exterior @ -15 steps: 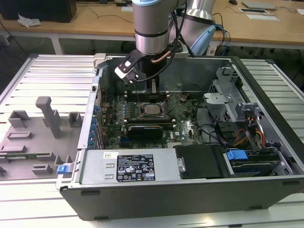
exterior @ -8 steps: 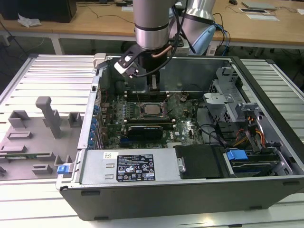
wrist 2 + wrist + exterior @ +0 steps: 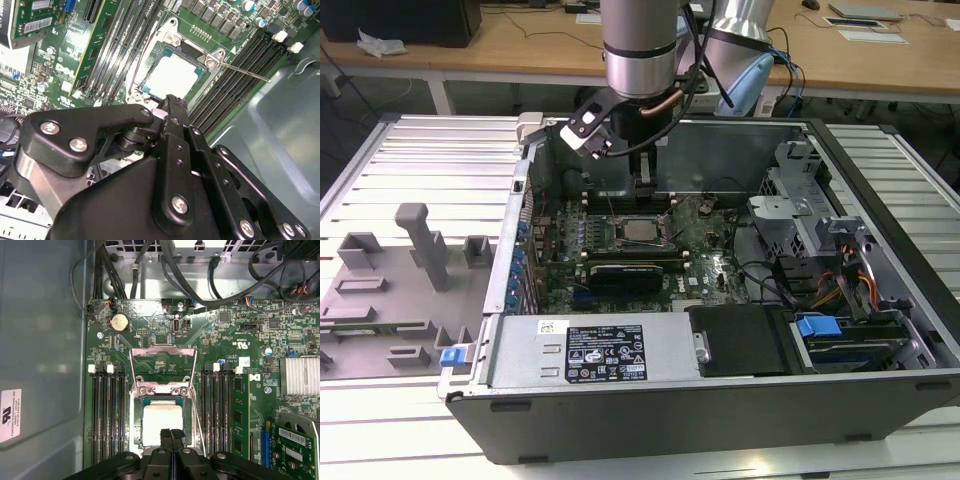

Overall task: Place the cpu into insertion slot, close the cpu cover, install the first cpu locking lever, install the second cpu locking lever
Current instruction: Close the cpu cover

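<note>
The cpu point(image 3: 162, 421) lay seated in the slot point(image 3: 135, 430), so placing looked done. The cover point(image 3: 163, 347) lay open, folded away from the slot, and one lever point(image 3: 244, 70) stuck out free. The gripper point(image 3: 171, 433) hung over one edge of the cpu, fingers pressed together, holding nothing. Closing the cover seemed the step in hand; it would call for a push on the frame's far bar to tip it over the cpu

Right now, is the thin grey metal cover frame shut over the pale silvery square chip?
No, in the first wrist view the cover frame stands open and the chip lies bare.
</note>
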{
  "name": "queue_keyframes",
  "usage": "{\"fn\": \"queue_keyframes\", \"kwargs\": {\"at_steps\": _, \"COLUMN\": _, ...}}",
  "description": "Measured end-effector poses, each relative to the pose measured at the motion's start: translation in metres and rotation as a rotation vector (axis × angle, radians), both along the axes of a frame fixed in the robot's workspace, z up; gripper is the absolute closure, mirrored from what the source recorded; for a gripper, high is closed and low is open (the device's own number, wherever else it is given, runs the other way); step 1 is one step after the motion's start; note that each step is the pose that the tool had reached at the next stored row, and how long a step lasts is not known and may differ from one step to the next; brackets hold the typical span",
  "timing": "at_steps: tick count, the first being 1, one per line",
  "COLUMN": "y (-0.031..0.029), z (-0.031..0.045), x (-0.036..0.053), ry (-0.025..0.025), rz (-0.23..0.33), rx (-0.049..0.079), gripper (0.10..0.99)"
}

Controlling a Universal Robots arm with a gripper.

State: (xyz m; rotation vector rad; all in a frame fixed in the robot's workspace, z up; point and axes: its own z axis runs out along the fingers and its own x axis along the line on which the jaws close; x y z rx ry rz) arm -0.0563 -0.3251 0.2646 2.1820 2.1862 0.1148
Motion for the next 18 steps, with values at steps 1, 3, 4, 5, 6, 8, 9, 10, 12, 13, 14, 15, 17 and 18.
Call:
{"fn": "queue_keyframes", "kwargs": {"at_steps": 1, "y": 0.0, "z": 0.0001, "x": 0.001, "ry": 0.0002, "rz": 0.0, "rx": 0.0, "gripper": 0.98}}
{"fn": "queue_keyframes", "kwargs": {"at_steps": 3, "y": 0.0, "z": 0.0, "x": 0.0026, "ry": 0.0, "rz": 0.0, "rx": 0.0, "gripper": 0.98}}
{"fn": "queue_keyframes", "kwargs": {"at_steps": 4, "y": 0.0, "z": 0.0, "x": 0.0038, "ry": 0.0, "rz": 0.0, "rx": 0.0, "gripper": 0.98}}
{"fn": "queue_keyframes", "kwargs": {"at_steps": 5, "y": 0.0, "z": 0.0, "x": 0.0071, "ry": 0.0, "rz": 0.0, "rx": 0.0, "gripper": 0.98}}
{"fn": "queue_keyframes", "kwargs": {"at_steps": 6, "y": 0.0, "z": 0.0, "x": 0.0096, "ry": 0.0, "rz": 0.0, "rx": 0.0, "gripper": 0.98}}
{"fn": "queue_keyframes", "kwargs": {"at_steps": 8, "y": 0.0, "z": 0.0, "x": 0.0165, "ry": 0.0002, "rz": 0.0, "rx": 0.0, "gripper": 0.98}}
{"fn": "queue_keyframes", "kwargs": {"at_steps": 9, "y": 0.0, "z": 0.0, "x": 0.0201, "ry": 0.0004, "rz": 0.0, "rx": 0.0, "gripper": 0.98}}
{"fn": "queue_keyframes", "kwargs": {"at_steps": 10, "y": 0.0, "z": 0.0, "x": 0.0261, "ry": 0.0008, "rz": 0.0, "rx": 0.0, "gripper": 0.98}}
{"fn": "queue_keyframes", "kwargs": {"at_steps": 12, "y": 0.0, "z": 0.0, "x": 0.0337, "ry": 0.0013, "rz": 0.0, "rx": 0.0, "gripper": 0.98}}
{"fn": "queue_keyframes", "kwargs": {"at_steps": 13, "y": 0.0, "z": 0.0, "x": 0.0384, "ry": 0.0016, "rz": 0.0, "rx": 0.0, "gripper": 0.98}}
{"fn": "queue_keyframes", "kwargs": {"at_steps": 14, "y": 0.0, "z": 0.0, "x": 0.0416, "ry": 0.0018, "rz": 0.0, "rx": 0.0, "gripper": 0.98}}
{"fn": "queue_keyframes", "kwargs": {"at_steps": 15, "y": 0.0, "z": 0.0, "x": 0.0449, "ry": 0.0019, "rz": 0.0, "rx": 0.0, "gripper": 0.98}}
{"fn": "queue_keyframes", "kwargs": {"at_steps": 17, "y": 0.0, "z": 0.0, "x": 0.0516, "ry": 0.0021, "rz": 0.0, "rx": 0.0, "gripper": 0.98}}
{"fn": "queue_keyframes", "kwargs": {"at_steps": 18, "y": 0.0, "z": 0.0, "x": 0.0544, "ry": 0.0022, "rz": 0.0, "rx": 0.0, "gripper": 0.98}}
